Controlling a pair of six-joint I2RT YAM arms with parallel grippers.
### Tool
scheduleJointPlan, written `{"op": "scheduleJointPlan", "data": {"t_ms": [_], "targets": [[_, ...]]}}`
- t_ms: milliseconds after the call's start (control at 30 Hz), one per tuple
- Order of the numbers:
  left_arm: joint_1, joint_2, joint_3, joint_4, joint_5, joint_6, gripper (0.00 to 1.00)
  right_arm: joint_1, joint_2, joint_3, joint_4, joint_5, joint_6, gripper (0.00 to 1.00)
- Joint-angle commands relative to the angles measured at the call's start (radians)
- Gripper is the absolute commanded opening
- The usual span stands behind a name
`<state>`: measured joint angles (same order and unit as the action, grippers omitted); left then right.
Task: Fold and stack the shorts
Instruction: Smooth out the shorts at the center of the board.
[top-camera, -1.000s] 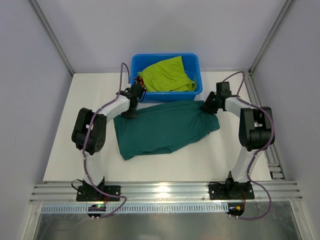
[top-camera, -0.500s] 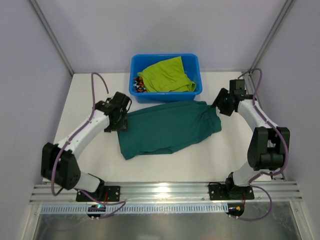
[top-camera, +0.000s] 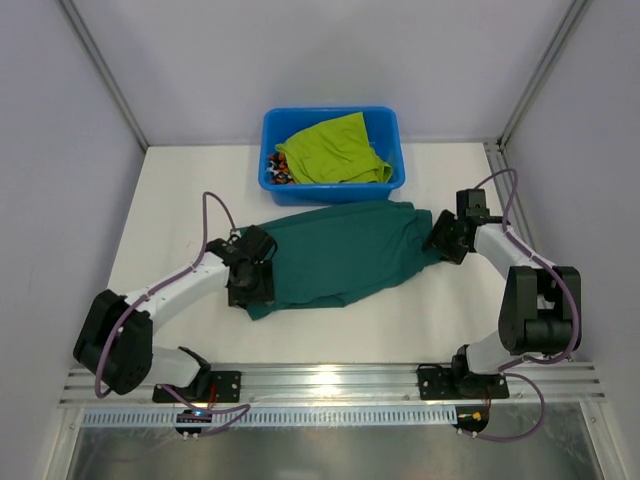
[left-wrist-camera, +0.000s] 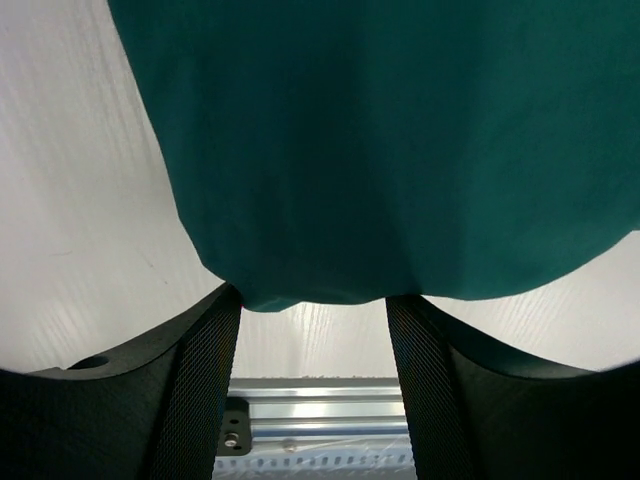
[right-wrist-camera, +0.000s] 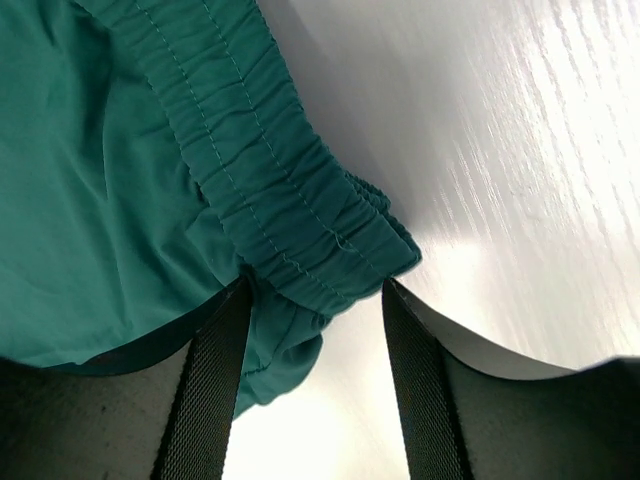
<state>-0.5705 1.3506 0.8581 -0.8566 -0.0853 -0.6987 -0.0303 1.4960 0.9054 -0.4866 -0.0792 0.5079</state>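
Left arm moved to teal shorts corner, fingers apart

Your spread shorts lie on the surface, just before the tub at its far edge; left hand at their near-left corner, right hand at their right end.
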Motion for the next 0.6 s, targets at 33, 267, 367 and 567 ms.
{"op": "scheduleJointPlan", "data": {"t_ms": [33,267,367,567], "targets": [[-0.002,0.044,-0.027,0.112,-0.036,-0.061,0.57,0.003,0.062,-0.007,0.118,0.001,0.012,0.55],[-0.002,0.153,0.053,0.044,-0.273,-0.102,0.0,-0.003,0.141,0.029,0.148,0.062,-0.023,0.14],[-0.002,0.189,0.091,-0.042,-0.365,-0.117,0.0,-0.011,0.162,0.041,0.105,0.142,-0.063,0.04],[0.0,0.193,0.068,-0.114,-0.423,-0.171,0.18,-0.048,0.093,-0.022,0.083,0.19,-0.135,0.04]]}}
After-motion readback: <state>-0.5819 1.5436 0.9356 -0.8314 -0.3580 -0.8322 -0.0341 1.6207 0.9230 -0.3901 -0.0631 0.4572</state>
